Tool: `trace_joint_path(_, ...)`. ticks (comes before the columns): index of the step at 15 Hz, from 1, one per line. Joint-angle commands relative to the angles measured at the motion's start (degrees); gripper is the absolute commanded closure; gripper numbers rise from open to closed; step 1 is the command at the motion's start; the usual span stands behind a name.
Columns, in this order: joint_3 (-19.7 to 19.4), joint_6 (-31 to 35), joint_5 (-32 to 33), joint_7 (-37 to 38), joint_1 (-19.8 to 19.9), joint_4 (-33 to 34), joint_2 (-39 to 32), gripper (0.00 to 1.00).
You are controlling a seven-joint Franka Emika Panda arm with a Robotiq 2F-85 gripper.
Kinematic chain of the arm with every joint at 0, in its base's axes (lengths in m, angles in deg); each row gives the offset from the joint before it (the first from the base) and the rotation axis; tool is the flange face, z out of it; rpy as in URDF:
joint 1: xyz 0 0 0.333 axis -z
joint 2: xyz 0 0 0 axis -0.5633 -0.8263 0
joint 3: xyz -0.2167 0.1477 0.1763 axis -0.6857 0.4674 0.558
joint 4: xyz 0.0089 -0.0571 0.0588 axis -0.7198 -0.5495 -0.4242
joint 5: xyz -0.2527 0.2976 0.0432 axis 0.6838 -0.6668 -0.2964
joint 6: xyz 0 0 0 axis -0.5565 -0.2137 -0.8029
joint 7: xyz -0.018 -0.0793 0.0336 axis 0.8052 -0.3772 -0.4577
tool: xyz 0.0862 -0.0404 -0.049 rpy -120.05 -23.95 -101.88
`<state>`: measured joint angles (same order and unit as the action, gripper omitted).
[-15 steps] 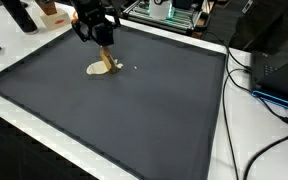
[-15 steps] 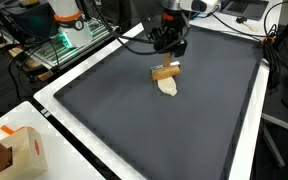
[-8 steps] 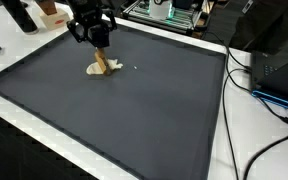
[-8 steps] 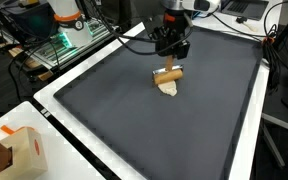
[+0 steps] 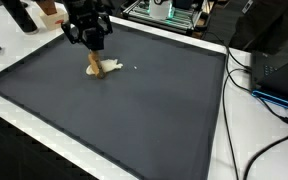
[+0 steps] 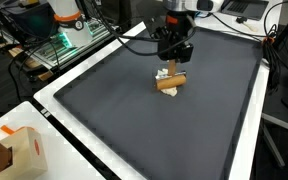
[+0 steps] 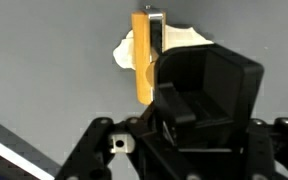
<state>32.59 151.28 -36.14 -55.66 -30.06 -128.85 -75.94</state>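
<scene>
My gripper [image 5: 90,38] hangs over the far part of a dark grey mat [image 5: 134,120], and shows from the opposite side too [image 6: 173,55]. It is shut on a wooden-handled tool [image 5: 92,63] with a metal part at its tip. The tool's end rests on a small cream-coloured patch [image 5: 110,67] on the mat. In an exterior view the wooden piece [image 6: 171,83] covers most of the patch. In the wrist view the yellow-brown roller lies across the cream patch [image 7: 182,38].
The mat [image 6: 134,110] lies on a white table. A cardboard box [image 6: 19,150] stands at one corner. Electronics with green light [image 6: 66,38] and cables [image 5: 269,95] line the edges. A black device [image 5: 284,70] sits beside the mat.
My gripper has shifted sideways with the tool, dragging its end across the cream patch. The wooden piece now covers more of the patch.
</scene>
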Motion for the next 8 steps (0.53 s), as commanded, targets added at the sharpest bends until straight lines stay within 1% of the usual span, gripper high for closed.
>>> trace_joint_path(1, 0.0, 2.7, 1.9, 1.8, 0.4, -0.4, -0.7, 0.77)
trace_joint_path(8, -0.1, 5.8, 2.0, 3.9, 0.8, -0.5, -0.8, 0.77)
